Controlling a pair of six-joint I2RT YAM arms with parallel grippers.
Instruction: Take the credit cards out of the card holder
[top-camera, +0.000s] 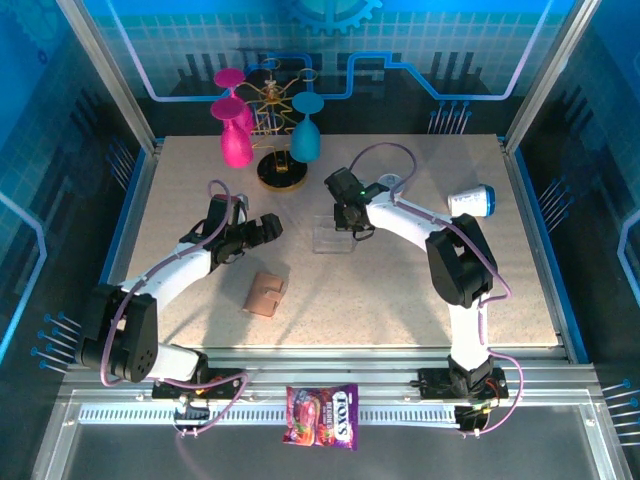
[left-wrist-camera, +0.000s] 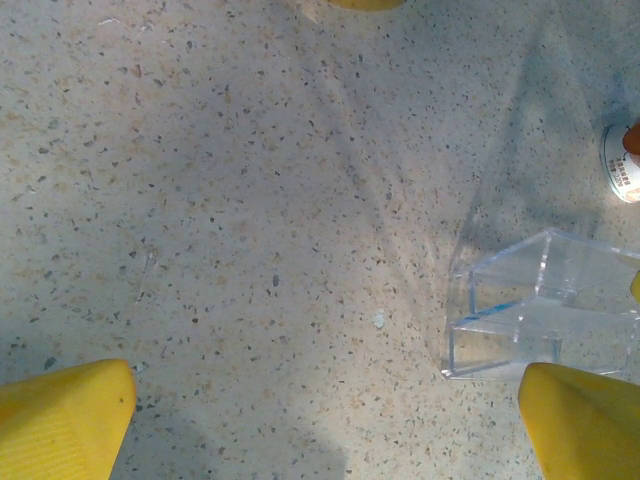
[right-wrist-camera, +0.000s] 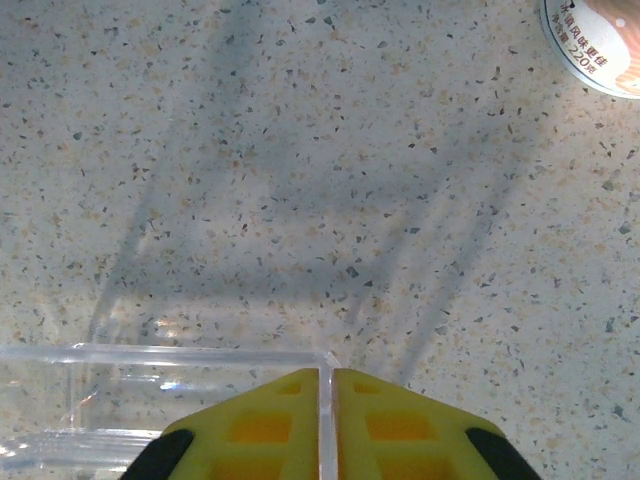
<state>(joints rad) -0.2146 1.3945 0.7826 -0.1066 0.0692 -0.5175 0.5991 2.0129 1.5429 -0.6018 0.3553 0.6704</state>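
The right pincer pinches a wall of the clear box — the left pincer stands wide above the bare surface, the card holder lying closer to the near edge.

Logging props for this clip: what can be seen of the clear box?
The clear box is a small, open-topped container of transparent, hard-looking plastic with straight walls, apparently empty. It sits upright on the speckled table near its middle. The right gripper pinches one wall between its yellow fingers.
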